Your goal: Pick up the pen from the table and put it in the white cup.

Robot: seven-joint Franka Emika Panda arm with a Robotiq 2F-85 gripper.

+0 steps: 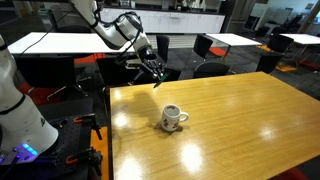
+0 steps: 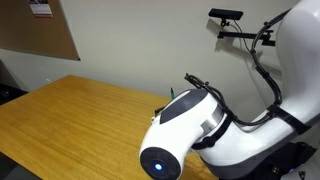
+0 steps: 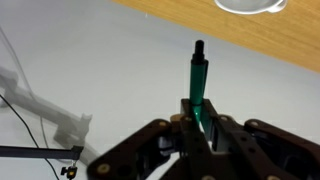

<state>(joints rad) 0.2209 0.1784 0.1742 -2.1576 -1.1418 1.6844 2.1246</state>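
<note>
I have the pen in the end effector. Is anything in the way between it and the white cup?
Nothing visible. The end effector, shut on the pen, hangs near the edge of the table. Only bare wood lies between there and the white cup, which stands upright with its mouth open.

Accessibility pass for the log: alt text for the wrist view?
The gripper clamps a green pen, its black tip pointing away, against a grey wall. Beyond lie the wooden table edge and the white cup rim, cut off at the top.
</note>
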